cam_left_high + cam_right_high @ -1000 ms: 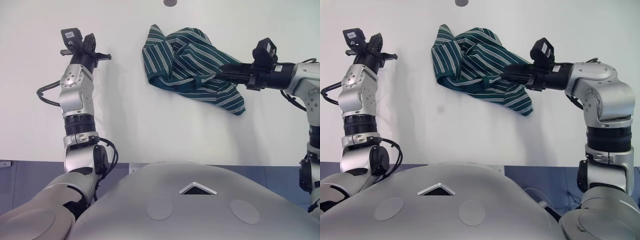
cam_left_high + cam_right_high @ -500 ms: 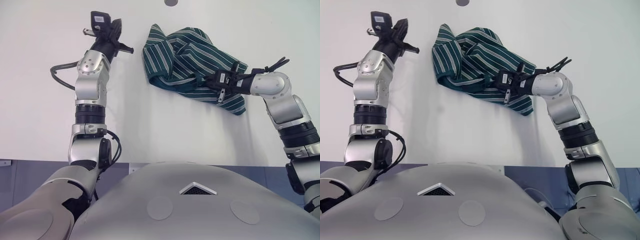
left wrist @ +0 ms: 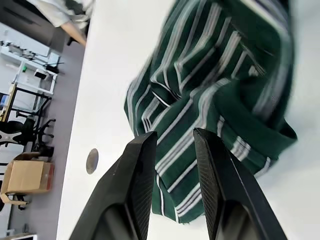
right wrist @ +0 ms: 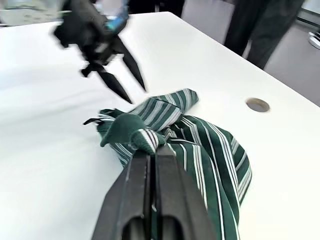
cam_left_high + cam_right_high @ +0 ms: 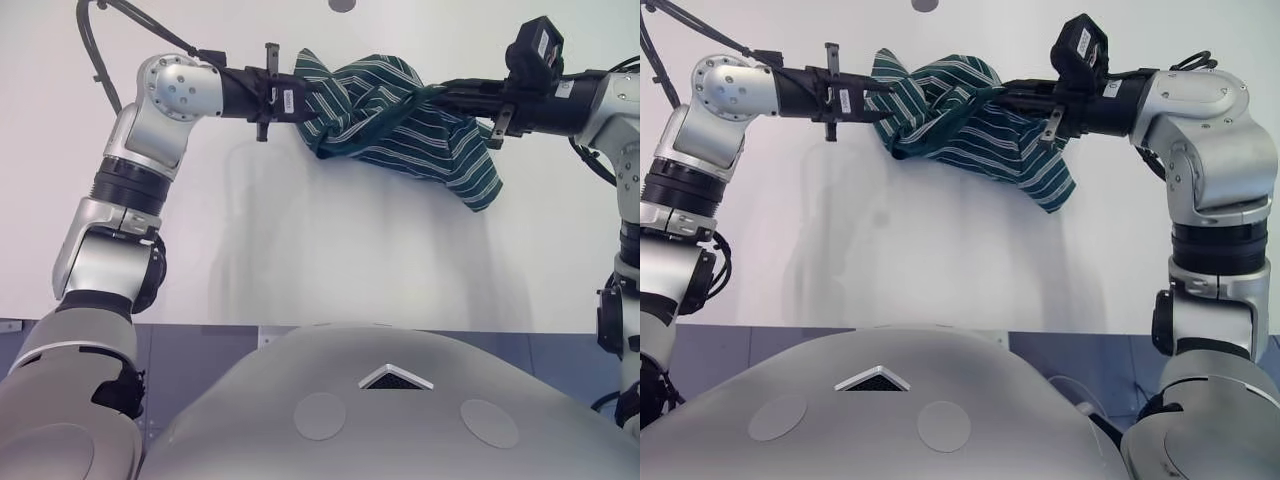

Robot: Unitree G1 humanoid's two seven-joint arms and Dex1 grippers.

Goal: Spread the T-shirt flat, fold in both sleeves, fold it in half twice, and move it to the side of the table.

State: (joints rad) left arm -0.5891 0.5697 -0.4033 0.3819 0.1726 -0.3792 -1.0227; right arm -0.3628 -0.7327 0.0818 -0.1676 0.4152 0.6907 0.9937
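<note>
The green striped T-shirt (image 5: 400,130) lies crumpled at the far middle of the white table (image 5: 300,250). My right gripper (image 5: 440,92) is shut on a fold of it (image 4: 131,131) and holds that part raised, so cloth hangs down to the left. My left gripper (image 5: 303,95) is at the shirt's left edge, fingers open (image 3: 142,150). The right wrist view shows the left gripper (image 4: 133,93) with its tips just over the cloth; I cannot tell whether they touch it.
A round cable hole (image 5: 340,5) sits in the table just beyond the shirt. Bare white tabletop stretches from the shirt to the near edge (image 5: 300,322) and out to both sides.
My left arm has swung right, from the far left of the table to the shirt's left edge. My right gripper has risen with a fold, bunching and lifting the shirt.
</note>
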